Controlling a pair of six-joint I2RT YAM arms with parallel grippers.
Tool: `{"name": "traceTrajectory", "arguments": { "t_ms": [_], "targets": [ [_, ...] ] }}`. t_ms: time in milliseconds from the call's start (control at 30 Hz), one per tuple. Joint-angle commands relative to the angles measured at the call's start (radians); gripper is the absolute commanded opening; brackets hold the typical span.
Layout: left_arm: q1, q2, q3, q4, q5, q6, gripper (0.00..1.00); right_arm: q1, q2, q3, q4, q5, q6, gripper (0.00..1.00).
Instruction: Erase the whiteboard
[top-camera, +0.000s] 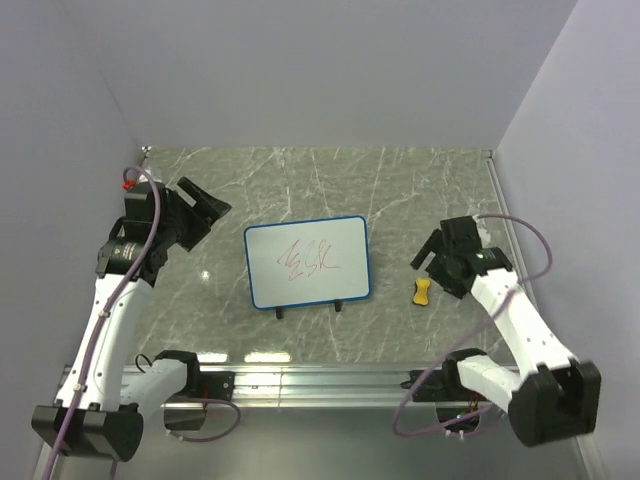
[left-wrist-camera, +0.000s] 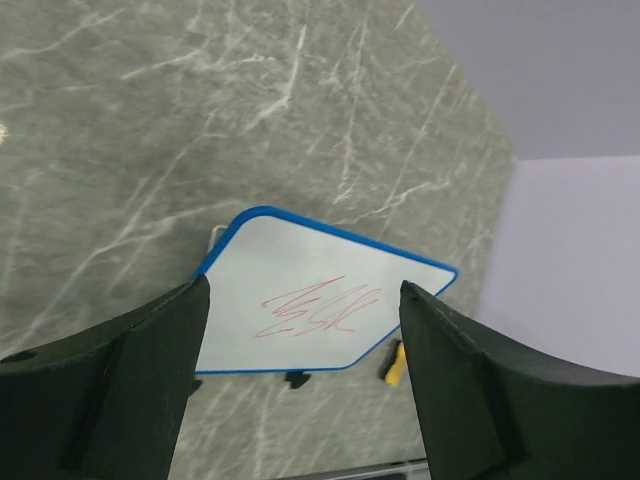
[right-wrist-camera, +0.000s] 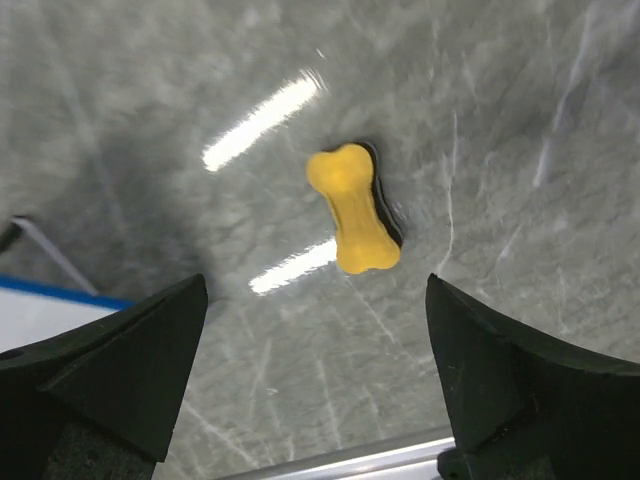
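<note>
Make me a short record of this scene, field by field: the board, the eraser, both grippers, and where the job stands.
whiteboard: on the table between the arms; blue frame, black feet at its near edge
marking: red scribble mid-board
eraser: yellow, bone-shaped, lying right of the board, apart from it
left gripper: open, empty, left of the board
right gripper: open, empty, over the eraser, not gripping it
progress: nothing wiped yet
</note>
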Motion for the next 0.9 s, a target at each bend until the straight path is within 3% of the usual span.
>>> {"name": "traceTrajectory", "arguments": {
  "t_ms": [0, 300, 567, 867],
  "targets": [
    [-0.001, -0.025, 0.091, -0.085, -0.055, 0.111, 0.82, -0.005, 0.118, -0.019, -0.004, -0.017, -0.006, 0.95],
    [-0.001, -0.038, 0.028, -0.085, -0.008, 0.183, 0.77, 0.016, 0.319, -0.083, 0.099, 0.062, 0.003, 0.88],
    [-0.031, -0.015, 0.045, -0.105, -0.034, 0.205, 0.75, 0.048, 0.474, -0.008, 0.125, 0.092, 0.026, 0.81],
    [-0.046, 0.011, 0.065, -0.108, -0.049, 0.217, 0.73, 0.071, 0.546, 0.072, 0.094, 0.158, 0.013, 0.65]
  ]
}}
